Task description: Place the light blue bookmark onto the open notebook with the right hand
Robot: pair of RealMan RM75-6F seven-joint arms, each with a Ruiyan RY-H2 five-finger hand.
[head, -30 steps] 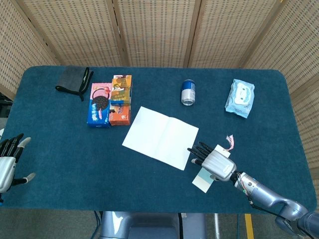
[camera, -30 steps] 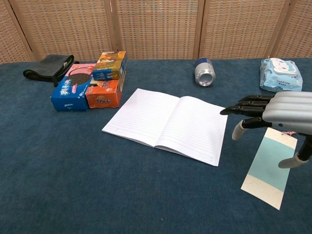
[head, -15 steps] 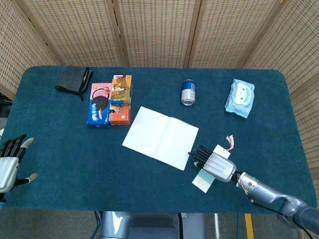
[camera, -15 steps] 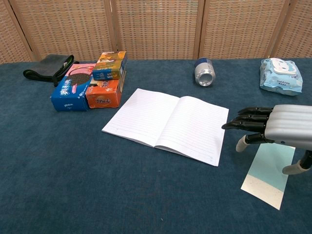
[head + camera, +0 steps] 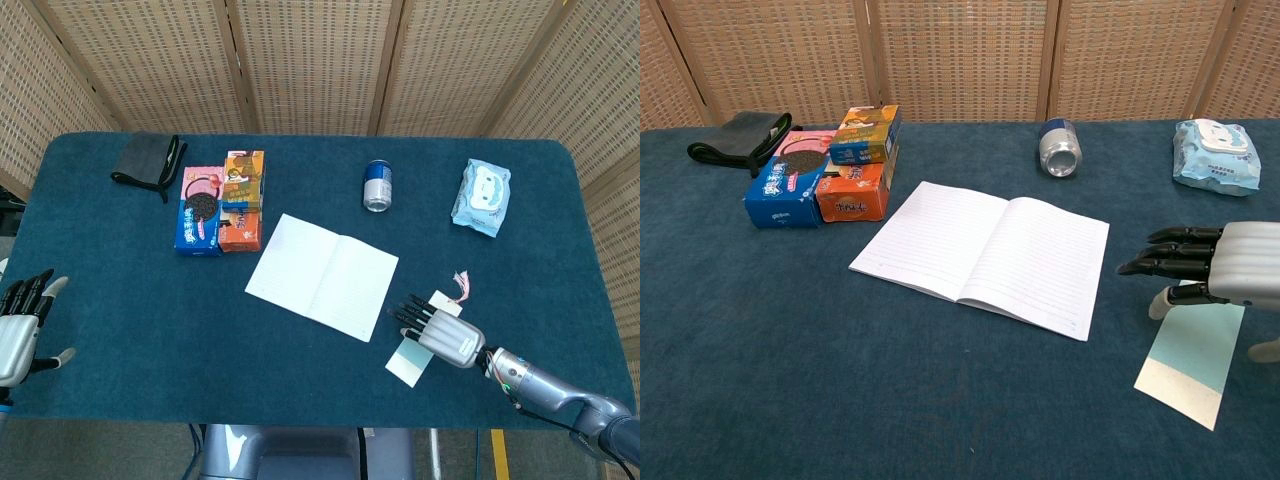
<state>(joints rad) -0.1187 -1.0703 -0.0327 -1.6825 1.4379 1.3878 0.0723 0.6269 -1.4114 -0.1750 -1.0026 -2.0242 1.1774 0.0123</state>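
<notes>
The open notebook (image 5: 322, 275) (image 5: 985, 253) lies flat mid-table with white lined pages up. The light blue bookmark (image 5: 411, 361) (image 5: 1189, 364) lies on the blue cloth to the notebook's right, its tassel end (image 5: 461, 284) pointing away from me. My right hand (image 5: 440, 332) (image 5: 1215, 275) hovers low over the bookmark's far half, fingers stretched toward the notebook and spread, holding nothing. My left hand (image 5: 20, 325) hovers open above the table's near left edge, seen only in the head view.
A drink can (image 5: 377, 186) (image 5: 1059, 148) and a pack of wipes (image 5: 481, 196) (image 5: 1215, 154) lie at the back right. Three snack boxes (image 5: 220, 201) (image 5: 824, 165) and a dark folded cloth (image 5: 148, 160) (image 5: 738, 137) sit at the back left.
My right hand has drawn back to the right and toward the table's near edge, lowering over the bookmark. The bookmark and the notebook have not moved. My left hand is nearly still.
</notes>
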